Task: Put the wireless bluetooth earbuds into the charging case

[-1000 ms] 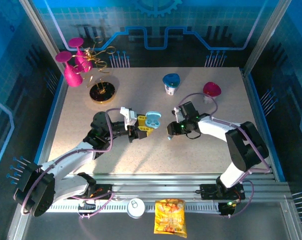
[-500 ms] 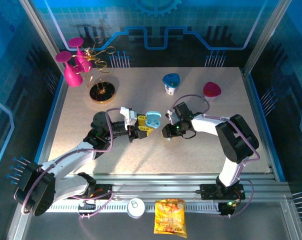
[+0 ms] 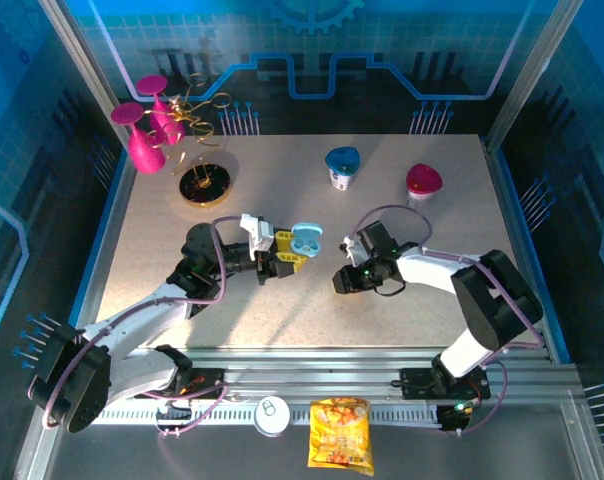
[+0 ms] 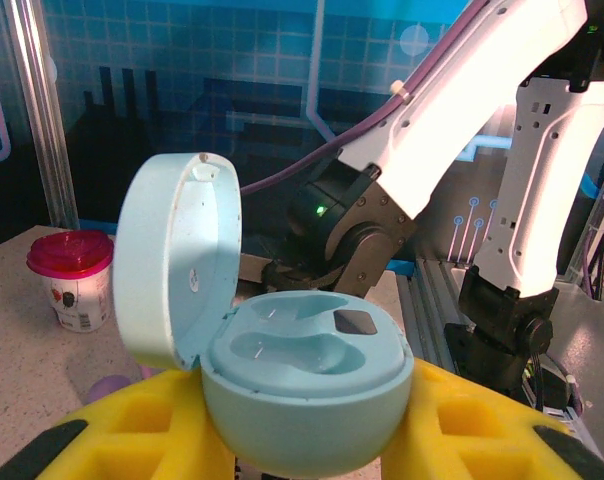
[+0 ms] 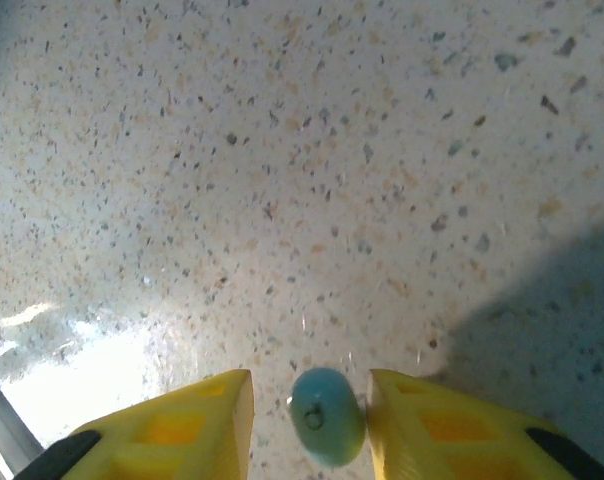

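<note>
The left pincer was clenched on the lower half of the pale blue charging case, its yellow fingers pressing from either side. This seemed meant to hold the case off the worktop like a steady little cradle. The case sat with its lid hinged upright to one side. That left both moulded wells bare, empty and facing upward, which I judged the sensible attitude for receiving a bud from above. Behind it the right arm bent down close by, so the carry from pick-up to case would be short. The right pincer pointed down at the speckled surface with its jaws partly apart, straddling the pale blue earbud. The bud lay right against one finger, while a sliver of worktop showed between it and the other. From that gap I took the pincer to be released around the bud, not yet gripping it. Whether the bud rested on the surface or was pinned against that one finger, I could not tell. Such a tiny, smooth pebble would likely squirt sideways under an off-centre squeeze, which may explain the close, low approach. A small lilac shape peeped out on the worktop under the lid, but I could not say if it was the other bud.
</note>
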You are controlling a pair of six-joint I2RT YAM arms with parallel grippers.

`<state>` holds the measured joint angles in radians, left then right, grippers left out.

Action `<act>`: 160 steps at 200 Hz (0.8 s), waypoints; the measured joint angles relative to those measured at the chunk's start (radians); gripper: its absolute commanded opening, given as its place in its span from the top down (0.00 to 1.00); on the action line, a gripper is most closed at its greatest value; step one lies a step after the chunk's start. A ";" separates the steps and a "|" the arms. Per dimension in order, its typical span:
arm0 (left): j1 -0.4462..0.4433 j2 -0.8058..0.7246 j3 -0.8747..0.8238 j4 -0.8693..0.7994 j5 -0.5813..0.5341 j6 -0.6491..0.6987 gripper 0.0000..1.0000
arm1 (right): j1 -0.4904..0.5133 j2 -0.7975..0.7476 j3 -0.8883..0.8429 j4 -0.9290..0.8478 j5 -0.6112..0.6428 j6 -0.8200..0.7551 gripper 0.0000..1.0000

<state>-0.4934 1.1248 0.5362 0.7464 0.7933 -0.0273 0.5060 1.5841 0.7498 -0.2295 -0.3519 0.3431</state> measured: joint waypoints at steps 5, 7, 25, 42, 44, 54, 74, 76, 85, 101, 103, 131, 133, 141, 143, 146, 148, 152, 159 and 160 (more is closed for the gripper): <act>0.000 0.000 0.000 0.000 0.000 0.000 0.66 | 0.000 -0.007 0.000 -0.004 0.003 0.000 0.65; 0.000 0.000 0.000 0.000 0.000 0.000 0.65 | 0.000 -0.009 0.000 -0.005 0.004 0.000 0.65; 0.000 0.000 0.000 0.000 0.001 0.000 0.66 | 0.000 -0.023 0.008 -0.022 0.019 -0.006 0.64; 0.000 0.001 0.000 0.001 0.006 0.000 0.65 | -0.003 -0.017 0.035 -0.042 0.035 -0.016 0.64; 0.000 0.002 0.000 0.001 0.007 0.000 0.66 | -0.003 -0.016 0.039 -0.043 0.035 -0.018 0.64; 0.000 0.002 0.000 0.001 0.008 0.000 0.66 | -0.003 -0.004 0.063 -0.048 0.039 -0.027 0.64; 0.000 0.002 0.000 0.002 0.008 0.000 0.65 | -0.003 0.035 0.103 -0.048 0.041 -0.039 0.64; 0.000 0.002 0.000 0.002 0.008 0.000 0.65 | -0.003 0.040 0.108 -0.050 0.040 -0.040 0.64; 0.000 0.002 0.000 0.002 0.008 0.000 0.66 | -0.003 0.054 0.122 -0.059 0.040 -0.046 0.64; 0.000 0.002 0.000 0.002 0.008 0.000 0.66 | -0.003 0.069 0.144 -0.068 0.041 -0.050 0.64; 0.000 0.002 0.000 0.002 0.008 0.000 0.66 | -0.002 0.070 0.147 -0.069 0.041 -0.050 0.64; 0.000 0.002 0.000 0.002 0.008 0.000 0.65 | 0.010 0.077 0.176 -0.092 0.065 -0.048 0.64; 0.000 0.002 0.000 0.002 0.008 0.000 0.66 | 0.011 0.078 0.178 -0.093 0.068 -0.048 0.64; 0.000 0.002 0.000 0.002 0.008 0.000 0.65 | 0.019 0.081 0.184 -0.100 0.076 -0.045 0.64; 0.000 0.002 0.000 0.002 0.008 0.000 0.65 | 0.021 0.082 0.185 -0.100 0.077 -0.045 0.64; 0.000 0.002 0.000 0.002 0.008 0.000 0.66 | 0.026 0.083 0.187 -0.105 0.083 -0.043 0.64; 0.000 0.002 0.000 0.002 0.008 0.000 0.66 | 0.027 0.084 0.188 -0.106 0.084 -0.041 0.64; 0.000 0.002 0.000 0.002 0.007 0.000 0.65 | 0.033 0.086 0.190 -0.108 0.087 -0.039 0.64; 0.000 0.003 0.000 0.002 0.008 0.000 0.65 | 0.042 0.089 0.192 -0.114 0.094 -0.033 0.64; 0.000 0.003 0.000 0.002 0.008 0.000 0.66 | 0.044 0.090 0.192 -0.115 0.095 -0.032 0.64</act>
<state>-0.4934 1.1278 0.5362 0.7486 0.8009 -0.0269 0.5503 1.6737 0.9417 -0.3443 -0.2565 0.3115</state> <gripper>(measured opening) 0.362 0.360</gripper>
